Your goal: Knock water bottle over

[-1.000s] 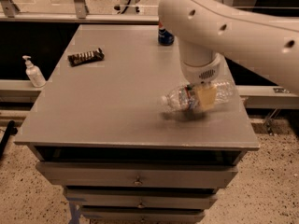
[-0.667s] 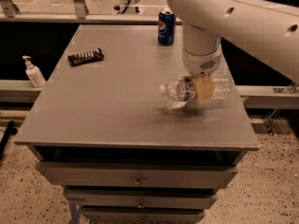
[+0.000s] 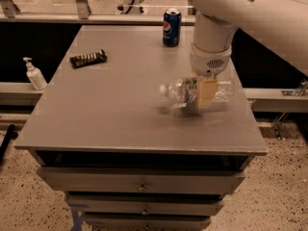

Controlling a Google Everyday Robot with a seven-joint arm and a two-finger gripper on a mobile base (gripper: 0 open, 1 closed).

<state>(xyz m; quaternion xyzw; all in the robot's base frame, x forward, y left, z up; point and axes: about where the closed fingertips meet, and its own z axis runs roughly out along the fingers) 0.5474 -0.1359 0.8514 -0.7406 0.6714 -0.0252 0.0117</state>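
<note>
Water bottle [image 3: 179, 91] — clear ribbed plastic, white cap toward the left — lies on its side at the right of the grey table top [image 3: 115, 114]. White arm's gripper [image 3: 206, 94] hangs over its middle — whether it clamps the plastic, I cannot tell.

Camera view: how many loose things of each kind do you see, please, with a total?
Bottles: 2, the water bottle lying at the gripper, the pump bottle at far left.
Cans: 1, the can.
Bars: 1, the snack bar.
Total: 4.
</note>
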